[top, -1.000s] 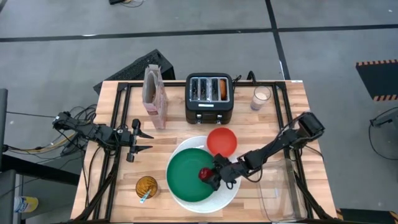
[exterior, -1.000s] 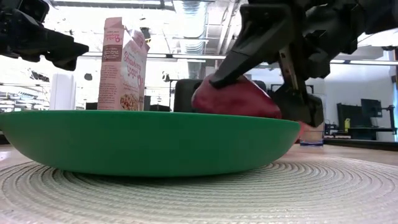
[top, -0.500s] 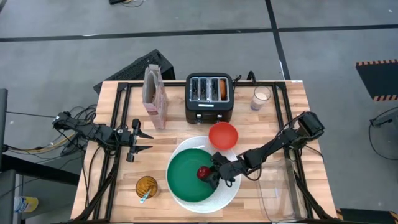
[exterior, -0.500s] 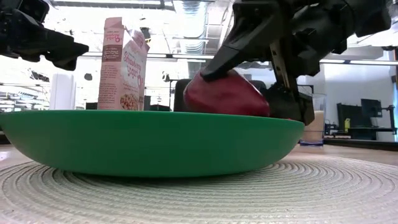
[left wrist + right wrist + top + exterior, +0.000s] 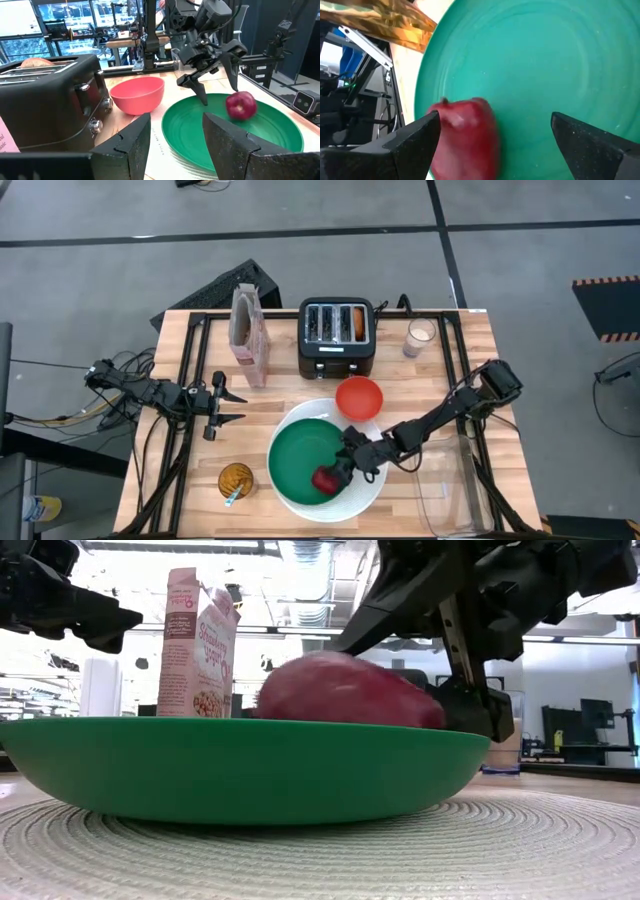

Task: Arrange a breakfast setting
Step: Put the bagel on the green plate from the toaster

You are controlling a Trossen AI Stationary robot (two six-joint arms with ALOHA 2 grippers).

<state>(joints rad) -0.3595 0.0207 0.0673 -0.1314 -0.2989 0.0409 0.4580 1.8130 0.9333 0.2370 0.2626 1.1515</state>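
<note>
Two dark, slim jointed arms, black cabling along the links; blunt, wedge-shaped matte black fingers [image 5: 415, 142].

Toaster [image 5: 337, 337], cereal box [image 5: 249, 335] block rear; jar with spoon at left.

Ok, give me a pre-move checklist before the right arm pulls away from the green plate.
1. Right gripper open: ok, fingers spread wide.
2. Red fruit free of the fingers: not yet, it lies against one of them.
3. Fruit on the green plate: ok, though near its front rim.
4. Fruit at rest: cannot tell; the right wrist view shows it smeared.
5. Red-orange bowl out of the arm's way: ok, it sits behind the plates.
6. Left gripper clear: ok, it waits left of the plates.
</note>
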